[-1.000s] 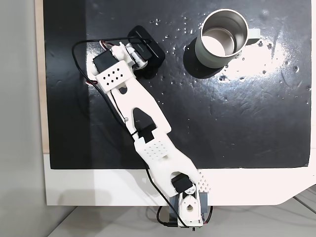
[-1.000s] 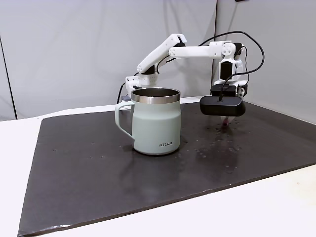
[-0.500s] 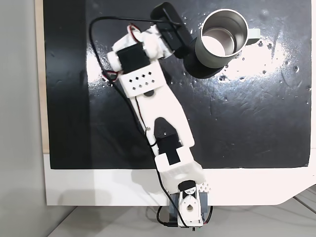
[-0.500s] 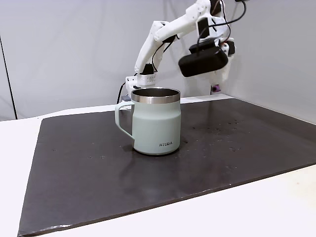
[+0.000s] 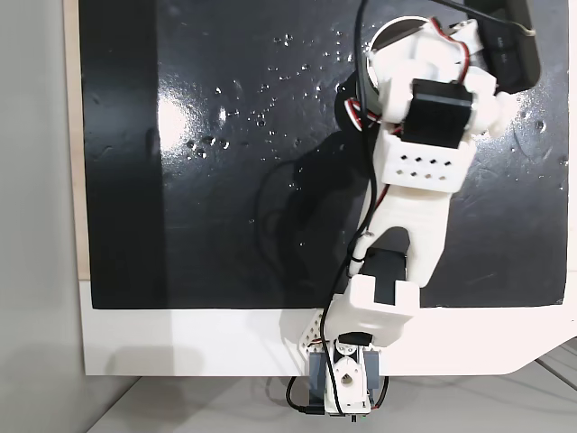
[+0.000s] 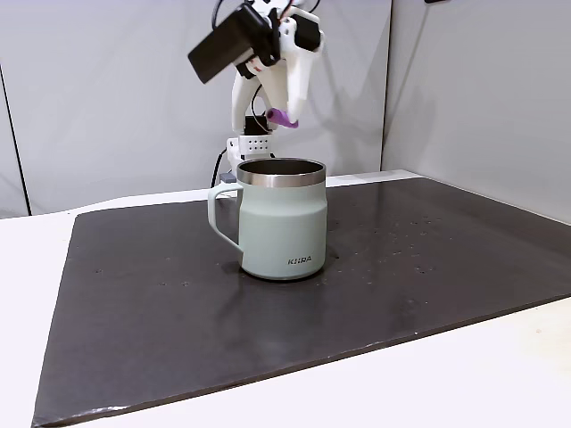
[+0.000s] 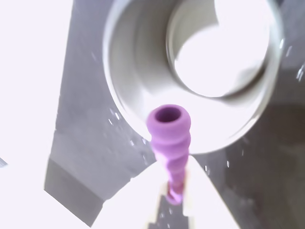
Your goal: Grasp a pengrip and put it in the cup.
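In a fixed view from the side, the pale grey-green cup (image 6: 281, 218) stands on the black mat with its handle to the left. My gripper (image 6: 287, 112) hangs above its mouth, shut on the light-purple pengrip (image 6: 284, 117). The wrist view looks down along the ribbed pengrip (image 7: 170, 138), clamped between my white fingers (image 7: 205, 200), its open end over the near rim of the cup (image 7: 138, 71), whose shiny metal inside shows. In a fixed view from above, my arm (image 5: 419, 180) covers most of the cup (image 5: 389, 30).
The black mat (image 6: 446, 250) lies on a white table (image 6: 500, 366). Small bright specks dot the mat (image 5: 225, 180). A grey wall stands behind the arm. The arm's base (image 5: 343, 383) sits at the table's near edge in a fixed view from above.
The arm has lifted from the mat and swung across to above the cup, carrying the pengrip with it. The cup has not moved.
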`<state>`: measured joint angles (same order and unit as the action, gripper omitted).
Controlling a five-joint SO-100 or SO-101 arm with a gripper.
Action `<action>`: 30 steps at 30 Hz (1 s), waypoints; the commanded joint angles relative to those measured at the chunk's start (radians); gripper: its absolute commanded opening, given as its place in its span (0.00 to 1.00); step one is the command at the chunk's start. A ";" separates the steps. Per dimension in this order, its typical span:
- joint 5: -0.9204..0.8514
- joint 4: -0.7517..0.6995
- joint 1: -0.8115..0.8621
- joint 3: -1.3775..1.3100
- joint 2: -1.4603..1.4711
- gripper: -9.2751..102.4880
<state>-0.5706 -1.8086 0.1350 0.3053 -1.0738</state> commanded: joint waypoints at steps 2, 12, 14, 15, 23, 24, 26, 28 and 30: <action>-0.057 -0.012 0.071 -0.164 0.017 0.08; -0.064 -0.014 0.064 -0.198 0.064 0.08; -0.064 -0.017 0.060 -0.198 0.064 0.10; -0.067 -0.017 0.058 -0.195 0.064 0.17; -0.081 -0.018 0.052 -0.160 0.055 0.34; -0.081 -0.018 0.054 -0.160 0.055 0.34; -0.081 -0.018 0.055 -0.160 0.054 0.34; -0.081 -0.018 0.055 -0.160 0.052 0.34; -0.081 -0.018 0.055 -0.160 0.049 0.34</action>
<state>-0.6412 -1.8086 0.1963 0.1672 -1.0002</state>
